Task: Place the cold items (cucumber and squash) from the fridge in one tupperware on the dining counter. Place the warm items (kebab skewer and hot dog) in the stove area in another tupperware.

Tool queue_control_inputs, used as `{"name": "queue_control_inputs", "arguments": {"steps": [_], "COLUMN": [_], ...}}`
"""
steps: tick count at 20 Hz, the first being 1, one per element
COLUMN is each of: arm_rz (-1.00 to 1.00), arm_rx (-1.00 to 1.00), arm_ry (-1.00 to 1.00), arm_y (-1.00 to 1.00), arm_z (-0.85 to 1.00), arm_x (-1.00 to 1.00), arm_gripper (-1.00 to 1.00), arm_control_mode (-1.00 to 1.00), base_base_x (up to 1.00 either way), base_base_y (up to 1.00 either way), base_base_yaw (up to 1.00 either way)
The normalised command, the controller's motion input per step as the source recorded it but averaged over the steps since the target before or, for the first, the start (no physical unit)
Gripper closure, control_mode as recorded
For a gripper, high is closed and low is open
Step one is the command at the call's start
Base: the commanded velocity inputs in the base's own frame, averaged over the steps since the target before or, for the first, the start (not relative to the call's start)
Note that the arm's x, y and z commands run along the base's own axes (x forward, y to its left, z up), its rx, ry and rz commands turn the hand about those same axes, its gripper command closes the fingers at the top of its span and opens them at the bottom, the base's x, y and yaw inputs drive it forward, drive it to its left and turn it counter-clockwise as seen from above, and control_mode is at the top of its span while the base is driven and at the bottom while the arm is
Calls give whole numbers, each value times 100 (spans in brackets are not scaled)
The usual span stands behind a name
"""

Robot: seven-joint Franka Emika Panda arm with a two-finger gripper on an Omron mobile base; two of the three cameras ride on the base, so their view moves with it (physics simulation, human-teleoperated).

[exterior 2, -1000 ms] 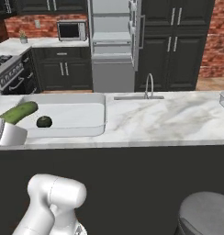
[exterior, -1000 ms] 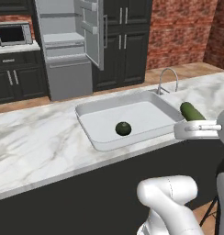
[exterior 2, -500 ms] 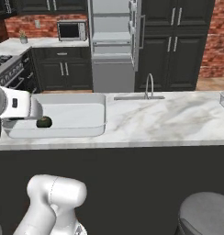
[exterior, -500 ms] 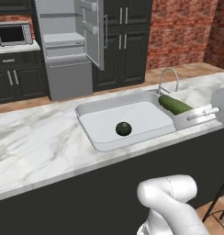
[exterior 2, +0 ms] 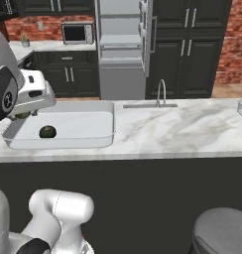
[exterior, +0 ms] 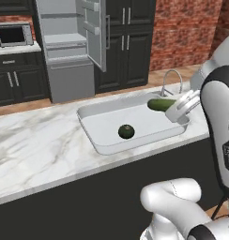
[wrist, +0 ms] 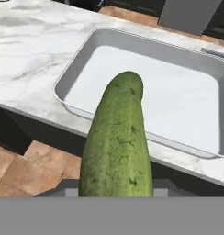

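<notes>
The gripper is closed partway on the cucumber, which is clamped near one end so that most of its length juts forward past the fingers. In the hand view the cucumber runs straight up the middle, its free tip reaching over the near wall of the tupperware. It is held lengthwise and roughly level, presumably so that it can be laid flat inside rather than dropped on end.

Relative to the tupperware, the gripper is placed at the right rim in the left base view, with the cucumber carried above the right-hand part of the white floor and not touching it. The squash, a dark round thing, is seen lying on the floor of the same tupperware, nearer its front wall and well apart from the cucumber; one container is thus being used for both cold items. Beyond the tupperware's far wall a faucet is mounted, and farther back the fridge is left with its door open.
</notes>
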Motion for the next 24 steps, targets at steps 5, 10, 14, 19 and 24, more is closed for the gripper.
{"name": "queue_control_inputs", "arguments": {"steps": [5, 10, 14, 19, 24], "arm_rz": [33, 32, 24, 20, 8], "arm_rx": [-3, 0, 3, 0, 0], "arm_ry": [0, 1, 16, 10, 12], "arm_y": [-22, -24, -12, 0, 0], "arm_z": [-26, -19, -18, -20, -21], "arm_x": [32, 41, 69, 62, 49], "arm_gripper": [100, 100, 100, 100, 100], "arm_control_mode": [-100, -100, -100, -100, -100], "base_base_x": [0, 0, 0, 0, 0], "base_base_y": [0, 0, 0, 0, 0], "base_base_yaw": [0, 0, 0, 0, 0]}}
